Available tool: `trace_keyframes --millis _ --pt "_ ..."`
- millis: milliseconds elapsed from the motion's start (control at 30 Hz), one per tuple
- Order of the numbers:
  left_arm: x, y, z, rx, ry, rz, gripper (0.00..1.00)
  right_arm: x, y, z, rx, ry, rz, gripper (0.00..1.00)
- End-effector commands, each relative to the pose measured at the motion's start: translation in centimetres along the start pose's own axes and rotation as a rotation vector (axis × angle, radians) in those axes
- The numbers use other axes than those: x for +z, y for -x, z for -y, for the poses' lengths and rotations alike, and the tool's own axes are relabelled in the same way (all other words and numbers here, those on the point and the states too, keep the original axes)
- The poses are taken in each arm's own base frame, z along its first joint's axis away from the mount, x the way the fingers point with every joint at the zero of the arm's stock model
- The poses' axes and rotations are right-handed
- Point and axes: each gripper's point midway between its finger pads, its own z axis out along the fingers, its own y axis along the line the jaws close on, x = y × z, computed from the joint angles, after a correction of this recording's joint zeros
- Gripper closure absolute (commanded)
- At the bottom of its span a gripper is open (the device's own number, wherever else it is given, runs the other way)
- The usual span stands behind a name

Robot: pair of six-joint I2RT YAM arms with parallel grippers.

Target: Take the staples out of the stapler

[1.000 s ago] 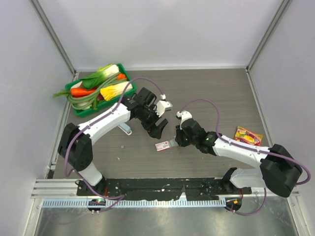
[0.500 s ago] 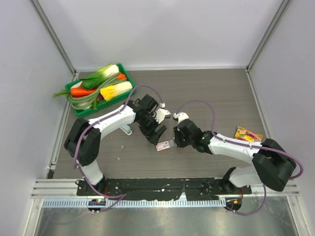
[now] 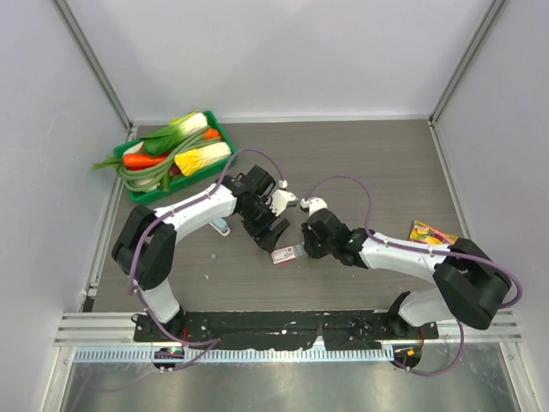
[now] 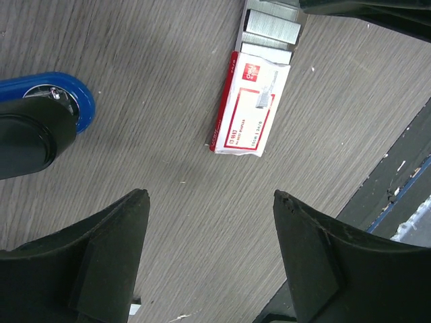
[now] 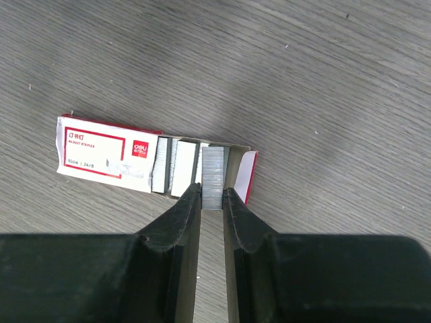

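A short silvery strip of staples [image 5: 213, 176] is pinched between my right gripper's [image 5: 212, 192] fingertips, its far end lying in the open drawer of the red and white staple box [image 5: 101, 155]. In the top view the right gripper [image 3: 302, 248] sits at the right end of the box [image 3: 281, 255]. My left gripper [image 4: 210, 195] is open and empty, hovering just above the table next to the box [image 4: 250, 104], with more staple strips [image 4: 271, 25] showing in the drawer. The blue stapler [image 4: 50, 108] lies at the left; it also shows in the top view [image 3: 220, 226].
A green tray [image 3: 140, 194] of vegetables stands at the back left. A colourful packet [image 3: 431, 236] lies at the right. The black mounting rail [image 3: 283, 326] runs along the table's near edge.
My left gripper has come down and nearer to the staple box. My right gripper has come down slightly at the box's open end, still shut on the strip.
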Motion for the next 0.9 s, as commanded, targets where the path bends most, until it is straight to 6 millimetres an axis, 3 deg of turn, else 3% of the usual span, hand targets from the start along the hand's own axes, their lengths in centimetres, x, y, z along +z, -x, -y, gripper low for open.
trace_keyframes --millis 0,867 --pt "-0.17 0.52 -0.36 0.005 0.012 0.027 0.23 0.0 2.51 -0.67 0.003 0.003 0.07 0.99" --pt "-0.15 0.34 -0.56 0.011 0.027 0.035 0.23 0.73 2.22 -1.28 0.003 0.02 0.05 0.96"
